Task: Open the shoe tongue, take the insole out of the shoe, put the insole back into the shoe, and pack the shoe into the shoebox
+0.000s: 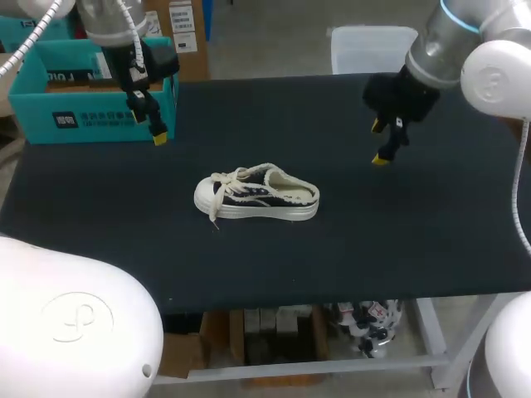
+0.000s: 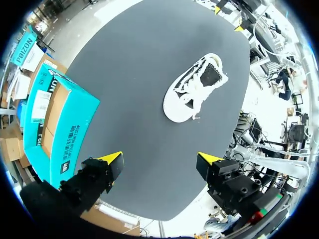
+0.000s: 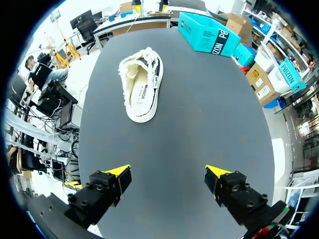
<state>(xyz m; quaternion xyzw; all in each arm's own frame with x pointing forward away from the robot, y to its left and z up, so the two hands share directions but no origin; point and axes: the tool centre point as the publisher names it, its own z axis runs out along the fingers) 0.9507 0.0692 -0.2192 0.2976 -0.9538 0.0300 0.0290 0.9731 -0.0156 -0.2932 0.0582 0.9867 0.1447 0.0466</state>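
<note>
The left tool (image 2: 160,160) hangs wide open, gripping nothing. The shoe (image 2: 192,94) stands on its sole on the dark table (image 2: 129,74), well ahead of this tool, with the laced toe end nearer to it. The teal shoebox (image 2: 65,124) sits close beside one of its fingers, lid off (open side up). The right tool (image 3: 168,173) is also spread wide and empty. From there the shoe lies ahead and apart, with the shoebox farther off beyond it.

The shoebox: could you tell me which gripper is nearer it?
Left. The left gripper hangs just beside the shoebox; the right gripper is across the table, past the shoe.
</note>
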